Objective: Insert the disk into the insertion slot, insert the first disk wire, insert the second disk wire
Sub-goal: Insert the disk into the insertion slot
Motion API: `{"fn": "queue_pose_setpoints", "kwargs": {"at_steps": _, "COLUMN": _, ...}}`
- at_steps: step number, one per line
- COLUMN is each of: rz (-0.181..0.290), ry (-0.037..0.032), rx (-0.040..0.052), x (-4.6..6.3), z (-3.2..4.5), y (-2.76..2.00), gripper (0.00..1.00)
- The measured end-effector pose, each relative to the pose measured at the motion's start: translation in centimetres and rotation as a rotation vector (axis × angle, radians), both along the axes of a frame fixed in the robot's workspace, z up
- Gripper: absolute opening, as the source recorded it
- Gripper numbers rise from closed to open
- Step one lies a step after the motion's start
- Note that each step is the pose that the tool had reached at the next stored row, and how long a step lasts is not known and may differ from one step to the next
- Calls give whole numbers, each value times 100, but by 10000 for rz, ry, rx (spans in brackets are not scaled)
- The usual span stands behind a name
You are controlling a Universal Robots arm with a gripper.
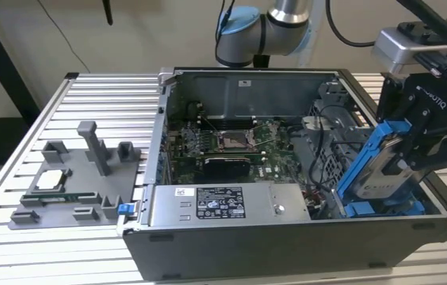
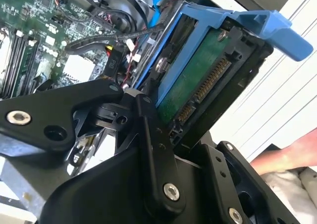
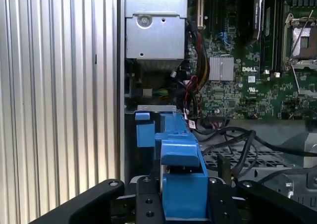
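The black metal fingers (image 1: pixel 423 155) are clamped on the disk (image 1: pixel 384 169), one on each flat face. The disk is a flat silver-grey slab in a bright blue plastic frame. It hangs tilted, upper end nearest the fingers and lower end slanting down into the open computer case (image 1: pixel 287 252).

In the second wrist view the face between the fingers is a green circuit board with a row of gold contacts along one edge, and a blue plastic tab juts past it. In the first wrist view the thick blue frame stands out from between the two fingers.

Just below the fingers and the disk's lower end lies the slot (image 1: pixel 366 209), a grey-walled rectangular bay with blue plastic tabs. Whether the disk touches it I cannot tell.

Beyond the slot from the fingers, black cables (image 3: pixel 233 140) loop across a perforated grey panel. Farther off are the green motherboard (image 1: pixel 232 142) and the boxy grey power supply (image 1: pixel 223 205) with its white label.

The case rests on a ribbed aluminium worktop (image 1: pixel 97 95). Well apart from the fingers, past the case, a grey moulded tray (image 1: pixel 65 202) with upright posts sits on the ribs. A person's arm (image 2: pixel 282 157) shows beside the fingers in the second wrist view.
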State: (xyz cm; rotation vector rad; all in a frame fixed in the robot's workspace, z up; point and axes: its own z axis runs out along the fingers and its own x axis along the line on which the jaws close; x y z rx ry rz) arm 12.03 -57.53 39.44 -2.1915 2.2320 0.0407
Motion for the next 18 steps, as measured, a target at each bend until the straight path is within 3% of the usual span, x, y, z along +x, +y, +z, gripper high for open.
{"fn": "queue_pose_setpoints", "kwargs": {"at_steps": 7, "rz": 0, "ry": 0, "rx": 0, "x": 0, "z": -109, "y": 2, "gripper": 0}}
{"fn": "queue_pose_setpoints", "kwargs": {"at_steps": 15, "rz": 0, "ry": 0, "rx": 1, "x": 0, "z": -116, "y": 1, "gripper": 0}}
{"fn": "queue_pose_setpoints", "kwargs": {"at_steps": 16, "rz": 0, "ry": 0, "rx": 0, "x": 0, "z": -116, "y": 1, "gripper": 100}}
{"fn": "queue_pose_setpoints", "kwargs": {"at_steps": 18, "rz": 0, "ry": 0, "rx": -1, "x": 0, "z": -116, "y": 1, "gripper": 100}}
